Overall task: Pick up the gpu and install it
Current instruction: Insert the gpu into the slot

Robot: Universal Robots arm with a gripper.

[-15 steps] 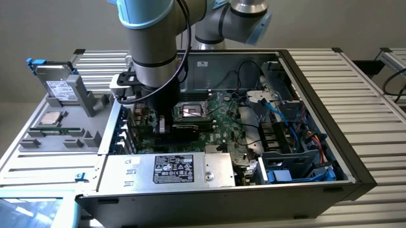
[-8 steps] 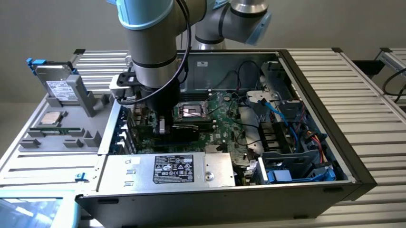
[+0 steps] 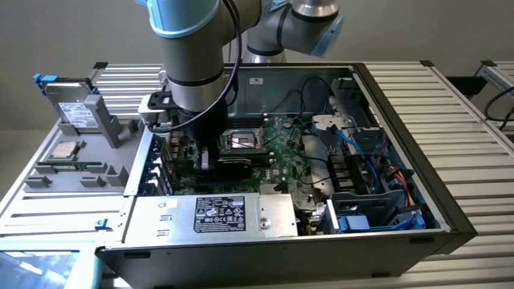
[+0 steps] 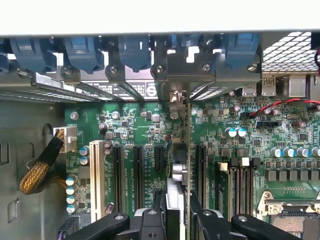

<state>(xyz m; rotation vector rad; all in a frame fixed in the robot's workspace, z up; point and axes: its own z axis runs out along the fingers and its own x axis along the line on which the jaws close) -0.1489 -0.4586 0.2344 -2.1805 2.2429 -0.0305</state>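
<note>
Gripping the gpu [image 4: 176, 165] edge-on, gripper [image 4: 174, 207] over motherboard [image 4: 140, 125].

Reaching straight down from above, wrist vertical, pincer [image 4: 177, 207] low in the exterior view's left half. Fingers [image 4: 159, 210] partly closed, clamped on the gpu [image 4: 175, 150], held edge-on.

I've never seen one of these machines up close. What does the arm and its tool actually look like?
The arm is built of thick, round, silver-grey tubes with light blue caps at the joints. A black band rings the lower tube, and below it sits a black cylindrical wrist section. A black cable runs down alongside it. The tool has black metal fingers joined by links with silver pivot bolts.
</note>
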